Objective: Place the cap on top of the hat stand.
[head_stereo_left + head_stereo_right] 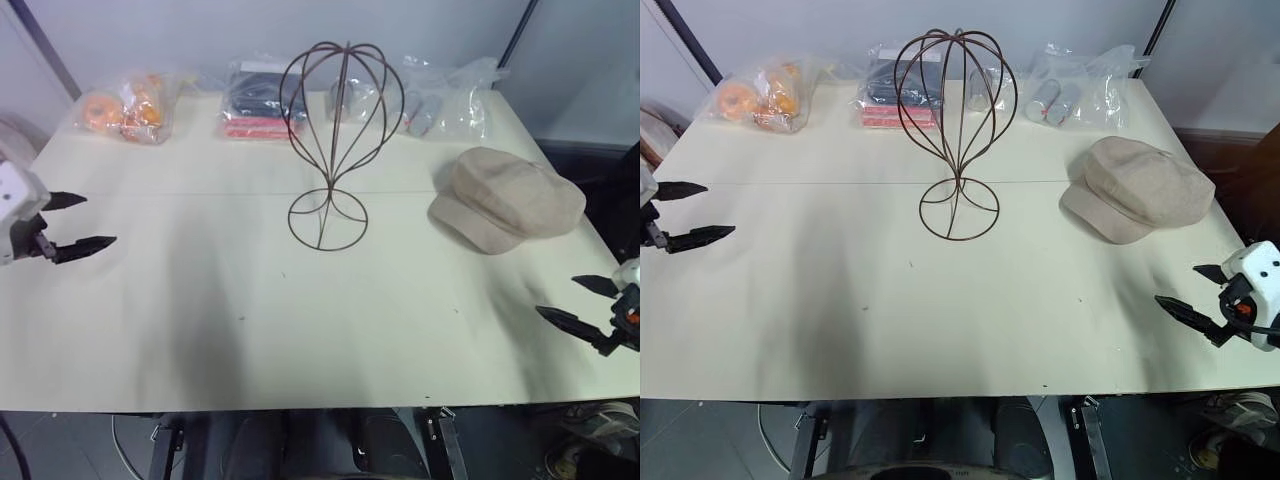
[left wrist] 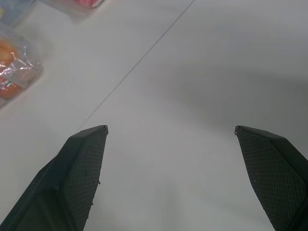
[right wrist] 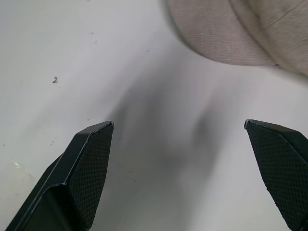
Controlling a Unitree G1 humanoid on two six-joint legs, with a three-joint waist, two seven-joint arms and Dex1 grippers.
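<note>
A pale table (image 1: 250,330) is seen; the hat stand (image 1: 335,150) stands centrally, the cap (image 1: 508,198) at three o'clock, plastic bags (image 1: 130,108) at twelve.

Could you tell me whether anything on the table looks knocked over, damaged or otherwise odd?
Nothing stands out. The hat stand is upright mid-table, the cap lies crown-up to its right, apart from it, and the plastic bags sit tidily along the far edge. No spills or damage are visible.
</note>
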